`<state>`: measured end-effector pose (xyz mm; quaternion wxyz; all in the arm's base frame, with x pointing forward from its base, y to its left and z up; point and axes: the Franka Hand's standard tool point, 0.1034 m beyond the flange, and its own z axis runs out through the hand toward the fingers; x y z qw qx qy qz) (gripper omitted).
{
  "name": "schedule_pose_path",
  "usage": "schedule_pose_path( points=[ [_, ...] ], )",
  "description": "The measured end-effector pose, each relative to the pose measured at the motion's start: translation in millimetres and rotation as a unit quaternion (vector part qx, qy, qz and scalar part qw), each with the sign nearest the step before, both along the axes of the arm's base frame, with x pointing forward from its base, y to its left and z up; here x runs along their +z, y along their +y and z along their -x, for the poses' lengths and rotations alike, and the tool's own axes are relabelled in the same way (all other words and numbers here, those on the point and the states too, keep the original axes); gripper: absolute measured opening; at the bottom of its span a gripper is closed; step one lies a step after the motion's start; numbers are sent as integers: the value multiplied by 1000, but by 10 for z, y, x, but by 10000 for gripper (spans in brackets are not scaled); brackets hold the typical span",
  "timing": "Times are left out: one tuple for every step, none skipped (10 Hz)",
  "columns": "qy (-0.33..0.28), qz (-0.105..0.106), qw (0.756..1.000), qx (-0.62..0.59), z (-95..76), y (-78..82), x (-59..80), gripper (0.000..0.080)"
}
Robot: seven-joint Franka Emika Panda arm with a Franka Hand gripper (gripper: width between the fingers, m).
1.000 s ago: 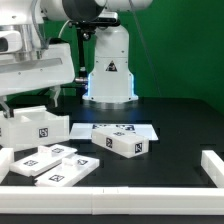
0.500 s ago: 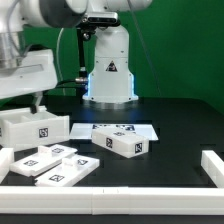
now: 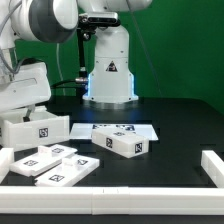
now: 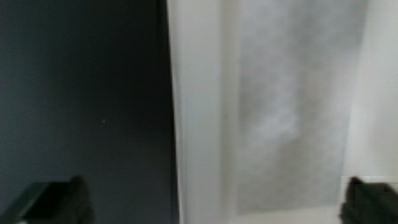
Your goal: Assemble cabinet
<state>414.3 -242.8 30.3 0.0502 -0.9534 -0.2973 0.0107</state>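
The cabinet's large white box body [image 3: 35,128] stands at the exterior view's left, with a tag on its front. A small white block [image 3: 126,144] lies in the middle, and two flat white panels [image 3: 45,158] [image 3: 68,172] lie at the front left. My gripper [image 3: 20,108] straddles a wall at the box body's left part. In the wrist view my gripper [image 4: 210,203] is open, with its dark fingertips [image 4: 54,200] far apart. A blurred white part [image 4: 267,110] lies close below, its edge against the black table [image 4: 80,100].
The marker board [image 3: 128,128] lies flat behind the small block. The robot's base [image 3: 110,75] stands at the back centre. A white rail [image 3: 110,191] runs along the front edge, and a white corner bracket [image 3: 213,165] sits at the exterior view's right.
The arm has swung down and to the exterior view's left, bringing the gripper low over the box body. The parts have not moved.
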Motion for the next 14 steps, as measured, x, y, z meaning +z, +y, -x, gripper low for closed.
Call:
schedule_pose_path(
  points=[
    [0,0,1000,0,3,2,-4,583],
    [0,0,1000,0,3,2,-4,583],
    [1,0,1000,0,4,2,-5,401],
    [1,0,1000,0,4,2,-5,265],
    [1,0,1000,0,4,3,-5,265],
    [-1,1,1000,-2,-33,34,26,91],
    [-10,5,1000,10,-130,114,126,89],
    [-19,12,999,36,-246,216,264,89],
    [-25,16,998,52,-371,355,410,89],
    [-33,26,997,57,-505,536,547,89],
    [-38,27,996,72,-539,651,576,89],
    [-33,25,997,70,-497,609,532,89],
    [-33,25,997,69,-491,600,528,89],
    [-32,25,997,70,-494,612,526,89]
  ],
)
